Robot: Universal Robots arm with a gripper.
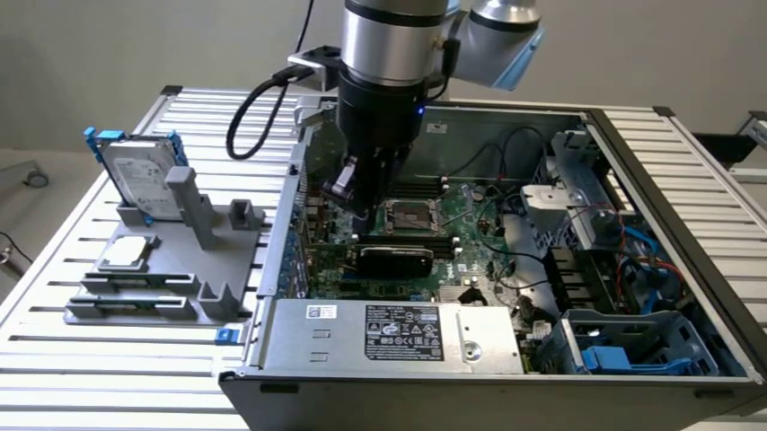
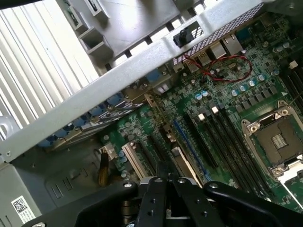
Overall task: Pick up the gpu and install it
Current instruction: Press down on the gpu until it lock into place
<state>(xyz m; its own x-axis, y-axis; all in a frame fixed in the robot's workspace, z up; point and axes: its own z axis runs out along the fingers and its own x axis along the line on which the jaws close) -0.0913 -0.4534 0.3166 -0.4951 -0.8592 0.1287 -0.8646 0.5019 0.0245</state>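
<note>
The gpu (image 1: 396, 260), with its glossy black shroud facing the front, stands on edge on the green motherboard (image 1: 473, 229) inside the open computer case. My gripper (image 1: 350, 199) hangs above and toward the exterior view's left of it, close to the case's side wall, and I cannot tell whether it touches the card. In the wrist view the gripper (image 2: 163, 178) has its black fingers pressed together, shut, with nothing visible between them, over the expansion slots (image 2: 137, 161).
A silver hard drive in a blue frame (image 1: 138, 175) and a small silver processor chip (image 1: 129, 253) sit on a grey fixture (image 1: 156, 287) outside the case. Inside are the processor socket (image 1: 408, 215), the power supply (image 1: 401, 332), cables and drive bays (image 1: 623, 346). The case wall (image 2: 142, 66) runs close by.
</note>
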